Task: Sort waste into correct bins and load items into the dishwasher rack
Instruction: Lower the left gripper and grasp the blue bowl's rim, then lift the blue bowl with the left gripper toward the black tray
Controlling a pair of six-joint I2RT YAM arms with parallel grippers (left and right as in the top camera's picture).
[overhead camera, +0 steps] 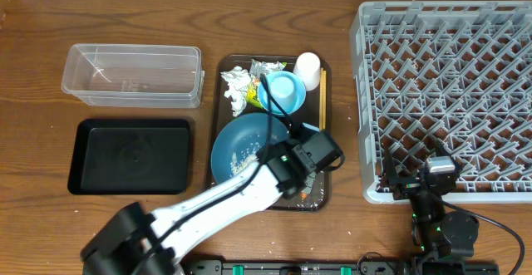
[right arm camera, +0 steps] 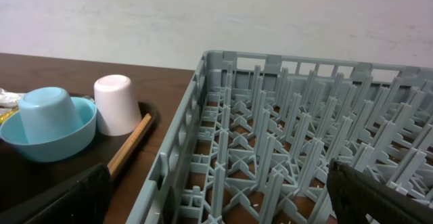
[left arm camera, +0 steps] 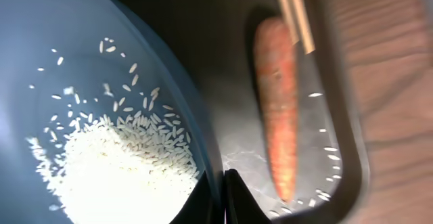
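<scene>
table (overhead camera: 33,26): brown wood | on it: clear tub (overhead camera: 133,76), black tray (overhead camera: 129,154), dark serving tray (overhead camera: 312,102), grey rack (overhead camera: 440,84)

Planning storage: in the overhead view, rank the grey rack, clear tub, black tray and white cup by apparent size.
1. grey pegged plastic rack
2. shallow black rectangular tray and clear rectangular plastic tub, too alike to rank
3. small white cup

- The counter (overhead camera: 274,22) below me is dark brown wood with a strong grain running left to right; it fills nearly all of my overhead view.
- A serving tray (overhead camera: 316,193) lies flat on the counter near its middle. It is dark brown, longer front to back than across, with rounded corners and a low raised rim.
- Beyond the counter's far edge I see a plain off-white wall (right arm camera: 203,14), faintly mottled.
</scene>
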